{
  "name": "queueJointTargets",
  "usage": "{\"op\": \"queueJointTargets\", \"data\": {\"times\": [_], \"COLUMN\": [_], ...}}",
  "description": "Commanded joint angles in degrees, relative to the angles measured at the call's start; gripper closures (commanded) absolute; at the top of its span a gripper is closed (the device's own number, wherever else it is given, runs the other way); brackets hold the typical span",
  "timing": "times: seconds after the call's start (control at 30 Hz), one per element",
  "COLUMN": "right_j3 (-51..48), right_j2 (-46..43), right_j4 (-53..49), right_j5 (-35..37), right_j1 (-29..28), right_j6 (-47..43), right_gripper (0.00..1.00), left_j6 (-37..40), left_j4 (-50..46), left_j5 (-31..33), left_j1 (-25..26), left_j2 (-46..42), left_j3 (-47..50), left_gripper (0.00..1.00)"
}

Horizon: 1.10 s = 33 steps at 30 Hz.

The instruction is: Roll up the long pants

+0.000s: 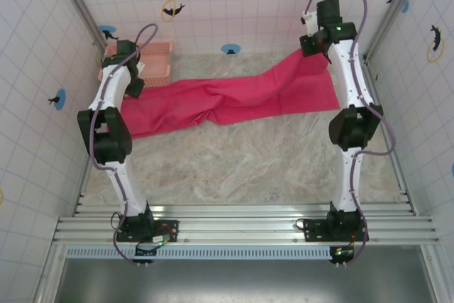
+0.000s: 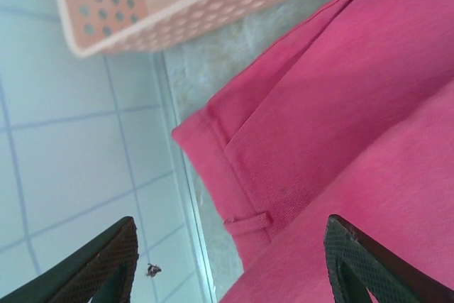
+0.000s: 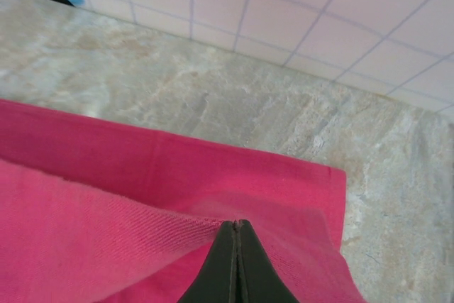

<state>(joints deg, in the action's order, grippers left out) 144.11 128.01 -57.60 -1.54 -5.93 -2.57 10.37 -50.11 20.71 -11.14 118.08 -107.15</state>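
Pink-red long pants [image 1: 234,101] lie spread across the far half of the table [image 1: 248,168], beyond both arm bases. The left gripper [image 2: 227,267] hangs with its jaws apart over the waistband [image 2: 213,175], holding nothing. The right gripper [image 3: 236,260] is pinched together on a lifted fold at the leg end. To start well, I judge, the left should take the waistband squarely, and both should draw the middle wrinkles flat before any rolling. The long axis runs left to right, with the waist at the left near the basket [image 1: 159,69] and the legs pointing right, angled slightly farther back.
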Motion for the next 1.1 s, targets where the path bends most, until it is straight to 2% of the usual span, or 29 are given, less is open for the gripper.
{"op": "queueJointTargets", "data": {"times": [0.0,0.17,0.27,0.53,0.6,0.63,0.73,0.83,1.07], "right_j3": [0.5,0.0,0.1,0.1,-0.7,-1.2,-2.3,-2.4,-3.0], "right_j2": [-8.6,-10.9,-11.6,-12.6,-13.3,-13.8,-14.9,-15.5,-17.0], "right_j4": [-1.5,-3.1,-3.6,-4.6,-5.0,-4.9,-4.9,-5.2,-6.5], "right_j5": [-0.9,-2.5,-3.3,-4.2,-4.0,-4.0,-3.6,-3.1,-1.5], "right_j1": [-1.0,-1.4,-1.9,-3.1,-3.2,-3.2,-3.2,-3.2,-3.3], "right_j6": [0.4,0.3,-0.1,-0.3,-0.4,-0.5,-0.9,-1.1,-0.6], "right_gripper": [1.0,1.0,1.0,1.0,1.0,1.0,1.0,1.0,1.0], "left_j6": [-5.2,-7.9,-8.9,-9.8,-9.4,-9.3,-9.6,-9.9,-11.2], "left_j4": [-6.4,-10.0,-11.0,-9.4,-11.1,-11.7,-11.5,-10.6,-10.0], "left_j5": [0.1,-8.0,-14.3,-12.8,-12.1,-12.1,-12.3,-12.5,-13.2], "left_j1": [-1.9,-3.5,-5.4,-7.8,-8.1,-8.2,-8.3,-8.3,-8.3], "left_j2": [-1.1,-4.7,-5.7,-5.3,-3.0,-1.8,-0.1,0.6,0.3], "left_j3": [1.2,3.9,6.2,9.9,8.1,7.4,7.3,7.8,6.5], "left_gripper": [0.29,0.27,0.2,0.2,0.28,0.36,0.76,1.0,1.0]}}
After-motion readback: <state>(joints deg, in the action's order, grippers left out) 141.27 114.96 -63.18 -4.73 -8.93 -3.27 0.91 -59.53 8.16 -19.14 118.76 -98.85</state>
